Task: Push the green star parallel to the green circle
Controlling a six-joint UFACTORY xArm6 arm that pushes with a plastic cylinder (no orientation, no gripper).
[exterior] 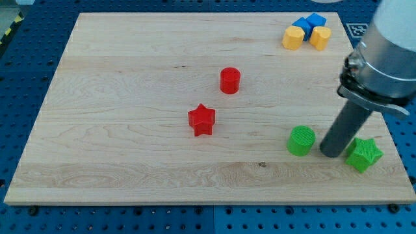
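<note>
My tip (333, 154) is a bare rod, no fingers to open or close. It sits between green circle (301, 140) and green star (364, 154), near the board's (130, 97) bottom-right, just beside the star.

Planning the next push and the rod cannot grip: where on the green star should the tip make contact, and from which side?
No grip is possible, only a push. My tip sits between the green circle and the green star, right beside the star's left points. The star lies slightly lower than the circle, so I would probably go round to its bottom edge and press centrally on the notch between two points, pushing toward the view's top, to limit spinning.
</note>
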